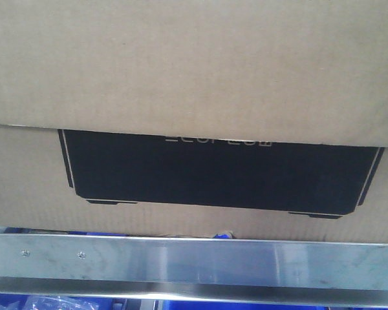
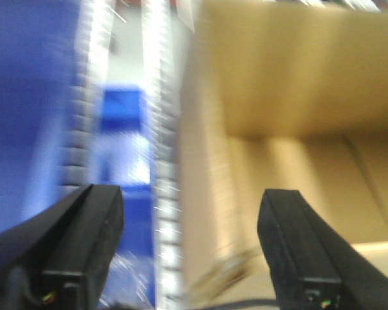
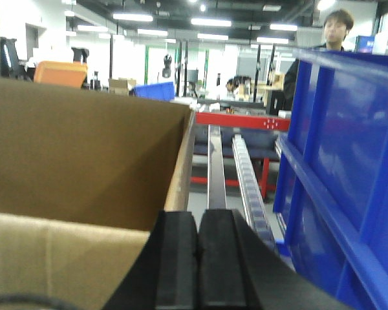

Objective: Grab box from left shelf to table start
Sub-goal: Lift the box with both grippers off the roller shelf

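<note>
The left gripper (image 2: 191, 200) is wide open and holds nothing. It is at the left edge of the box (image 1: 194, 64), but the picture is too blurry to tell if it touches. The box sits on the left shelf (image 1: 194, 261), just above the silver rail. At the right side of the box, the right gripper (image 3: 198, 223) has its fingers pressed together, with nothing between them. A blue bin (image 3: 349, 181) stands close to the right of the box. I think the big box could tip if only one side is held. It could also catch on the rail.
</note>
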Available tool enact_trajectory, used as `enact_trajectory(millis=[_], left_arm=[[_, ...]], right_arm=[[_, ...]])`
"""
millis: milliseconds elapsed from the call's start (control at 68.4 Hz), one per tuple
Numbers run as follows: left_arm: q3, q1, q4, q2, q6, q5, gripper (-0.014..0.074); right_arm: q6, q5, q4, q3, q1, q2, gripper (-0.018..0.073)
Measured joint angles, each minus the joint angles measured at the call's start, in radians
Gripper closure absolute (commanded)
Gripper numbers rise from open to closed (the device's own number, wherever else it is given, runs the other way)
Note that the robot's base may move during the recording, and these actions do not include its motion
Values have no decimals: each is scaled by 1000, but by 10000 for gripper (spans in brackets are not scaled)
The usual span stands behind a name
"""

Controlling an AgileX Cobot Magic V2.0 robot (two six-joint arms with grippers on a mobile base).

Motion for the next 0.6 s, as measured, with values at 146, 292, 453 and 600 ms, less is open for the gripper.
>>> enact_trajectory(millis=[146,292,453,600], left_arm=[[-128,-28,-2,170,-2,86,239],[-230,-28,10,339,-38,160,239],[-319,-28,42,488,-48,234,239],[-396,-28,80,588,-59,293,239]], right_arm=[[0,25,0,0,0,0,502],[0,27,0,0,0,0,502],[0,29,0,0,0,0,502],[0,33,0,0,0,0,502]])
